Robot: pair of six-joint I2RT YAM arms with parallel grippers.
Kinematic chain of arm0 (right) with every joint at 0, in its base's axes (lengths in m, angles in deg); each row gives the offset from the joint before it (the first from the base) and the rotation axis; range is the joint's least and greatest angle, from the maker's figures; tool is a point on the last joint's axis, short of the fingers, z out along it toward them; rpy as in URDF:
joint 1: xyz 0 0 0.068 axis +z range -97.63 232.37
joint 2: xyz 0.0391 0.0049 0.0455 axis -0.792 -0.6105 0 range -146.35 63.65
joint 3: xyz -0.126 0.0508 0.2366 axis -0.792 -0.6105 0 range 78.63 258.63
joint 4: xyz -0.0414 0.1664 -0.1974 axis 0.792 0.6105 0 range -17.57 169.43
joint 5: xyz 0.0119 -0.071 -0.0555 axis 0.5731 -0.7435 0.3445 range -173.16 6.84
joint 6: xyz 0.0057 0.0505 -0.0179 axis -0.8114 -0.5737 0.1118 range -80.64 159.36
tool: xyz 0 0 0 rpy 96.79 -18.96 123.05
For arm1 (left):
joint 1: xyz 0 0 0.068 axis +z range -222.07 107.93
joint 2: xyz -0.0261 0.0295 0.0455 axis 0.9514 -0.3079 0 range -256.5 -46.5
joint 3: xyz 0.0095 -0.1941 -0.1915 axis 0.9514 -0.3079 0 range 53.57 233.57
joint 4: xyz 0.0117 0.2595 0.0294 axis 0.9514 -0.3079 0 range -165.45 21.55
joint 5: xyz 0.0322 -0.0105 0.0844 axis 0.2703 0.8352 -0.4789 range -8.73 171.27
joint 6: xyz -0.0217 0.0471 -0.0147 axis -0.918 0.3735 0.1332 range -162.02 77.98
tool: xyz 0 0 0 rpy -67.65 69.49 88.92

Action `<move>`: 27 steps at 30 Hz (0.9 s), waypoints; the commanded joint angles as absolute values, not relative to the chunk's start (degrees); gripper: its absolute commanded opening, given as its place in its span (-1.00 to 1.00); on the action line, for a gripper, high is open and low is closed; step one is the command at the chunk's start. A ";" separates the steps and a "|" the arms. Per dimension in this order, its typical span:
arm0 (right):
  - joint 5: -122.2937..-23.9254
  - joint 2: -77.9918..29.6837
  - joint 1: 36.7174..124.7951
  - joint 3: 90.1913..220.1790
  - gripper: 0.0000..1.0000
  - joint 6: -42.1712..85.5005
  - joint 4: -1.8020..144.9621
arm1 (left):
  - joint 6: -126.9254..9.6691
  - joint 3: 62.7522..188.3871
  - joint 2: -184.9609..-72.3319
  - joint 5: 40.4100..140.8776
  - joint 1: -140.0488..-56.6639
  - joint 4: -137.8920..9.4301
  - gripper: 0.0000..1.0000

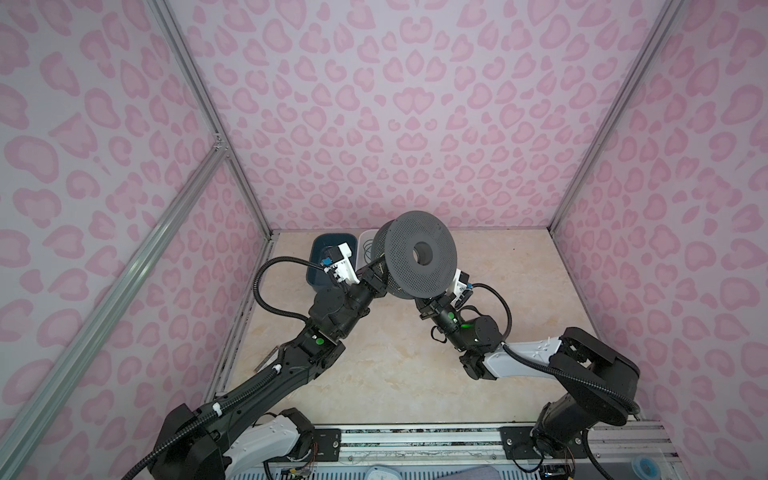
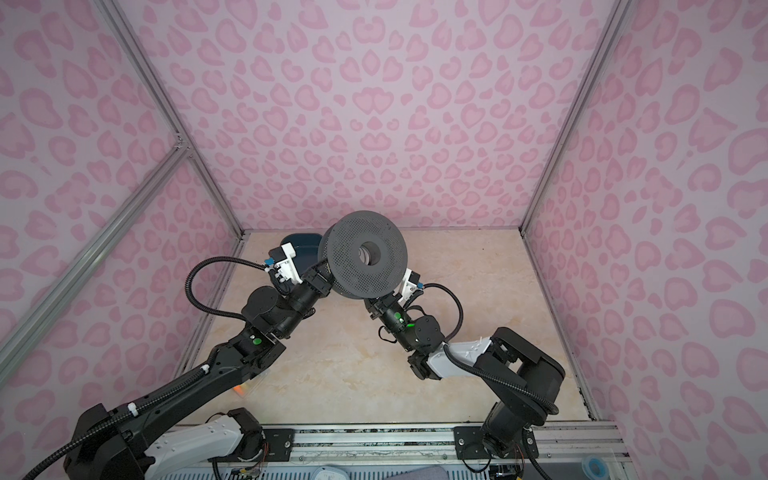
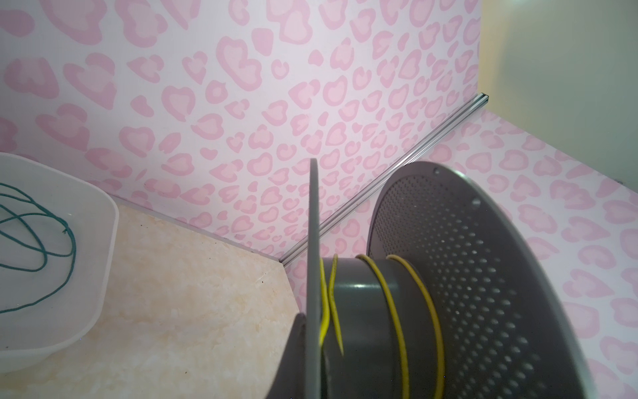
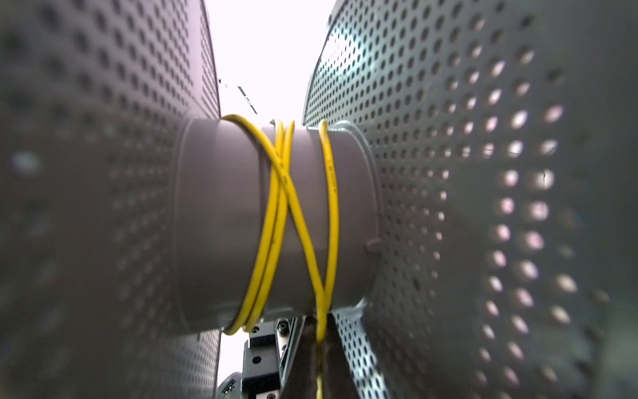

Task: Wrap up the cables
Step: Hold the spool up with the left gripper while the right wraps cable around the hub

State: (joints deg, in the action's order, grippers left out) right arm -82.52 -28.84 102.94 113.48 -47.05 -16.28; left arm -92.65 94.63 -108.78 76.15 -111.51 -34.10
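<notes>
Yellow cable [image 4: 283, 179] sits in a few loose, crossing turns round the hub [image 4: 214, 214] of the grey perforated spool [image 1: 399, 237]. The spool is held up at the centre of both top views, with its axis tilted toward the camera. One strand drops from the hub straight to the right gripper [image 4: 319, 352], which is pinched shut on it just under the spool's lower edge. The left gripper [image 3: 310, 352] is clamped on the rim of one flange, at the spool's left edge in both top views.

The dark green cable [image 3: 73, 247] lies loose in the translucent white bin [image 3: 110, 221], up and left of the spool in a top view, beside a dark blue bin [image 1: 320, 245]. The left arm is nearer to it, but it is busy holding the spool.

The yellow tail probably needs securing first. Bare table [image 1: 374, 374] across the lower middle of the frame leaves room to move, while the back wall stands close behind the bins.
</notes>
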 commanded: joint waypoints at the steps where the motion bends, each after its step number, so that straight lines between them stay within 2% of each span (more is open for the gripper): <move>1: -82.34 -29.17 103.06 113.46 -1.00 -47.63 -15.85 | -93.03 93.95 -108.51 87.68 -112.91 -38.19 -0.92; 6: -82.26 -27.72 103.13 111.98 -0.91 -47.82 -10.43 | -92.41 95.19 -107.92 82.86 -112.93 -39.85 -0.92; 9: -83.41 -27.08 103.20 110.22 -0.73 -48.43 -8.93 | -92.39 95.86 -108.20 80.72 -112.94 -39.79 -0.92; 14: -83.59 -25.88 103.24 108.38 -0.57 -49.36 -5.28 | -92.07 96.16 -108.64 79.10 -112.94 -39.25 -0.92; 23: -82.76 -20.30 103.22 102.44 -0.40 -49.14 4.00 | -90.44 96.34 -107.61 78.35 -111.61 -40.69 -0.92; 27: -82.14 -15.18 103.26 99.23 -0.35 -48.11 12.61 | -89.98 96.52 -107.09 78.57 -109.63 -41.80 -0.92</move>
State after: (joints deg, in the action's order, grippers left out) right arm -82.06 -17.30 103.20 100.65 -50.33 2.15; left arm -91.30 95.55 -107.82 76.04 -110.33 -45.58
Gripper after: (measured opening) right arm 0.321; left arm 0.083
